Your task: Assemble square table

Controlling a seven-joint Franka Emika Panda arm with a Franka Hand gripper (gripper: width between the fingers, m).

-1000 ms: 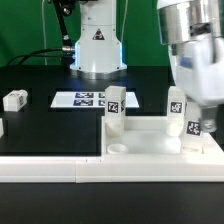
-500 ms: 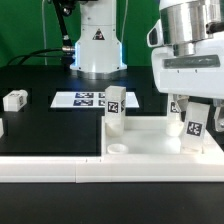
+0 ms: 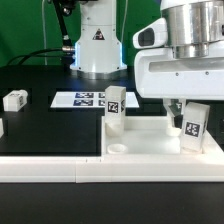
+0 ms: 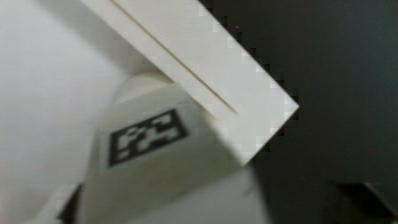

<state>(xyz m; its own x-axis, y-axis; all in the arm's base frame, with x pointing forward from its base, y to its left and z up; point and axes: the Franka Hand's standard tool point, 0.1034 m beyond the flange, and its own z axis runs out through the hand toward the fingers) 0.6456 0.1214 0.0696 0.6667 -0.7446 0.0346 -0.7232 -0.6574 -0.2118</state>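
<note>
Black surface carries everything: the pincer stands open at a tilted leg over the slab, at its corner on the exterior view's right. A second leg stands upright on the slab; a third leg lies well apart.

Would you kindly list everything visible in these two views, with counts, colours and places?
square slab: one, white, on the table at the exterior view's right.
upright leg: one, white, tagged, standing at the slab's left edge.
right leg: one, white, tagged, on the slab under the hand.
loose leg: one, white, on the table at the exterior view's left.
long rail: one, white, along the front.
marker board: one, white with black tags, flat behind the slab.
table: one, black.
robot base: one, white, rear centre.
hand: one, white and silver, over the right leg; open.
</note>
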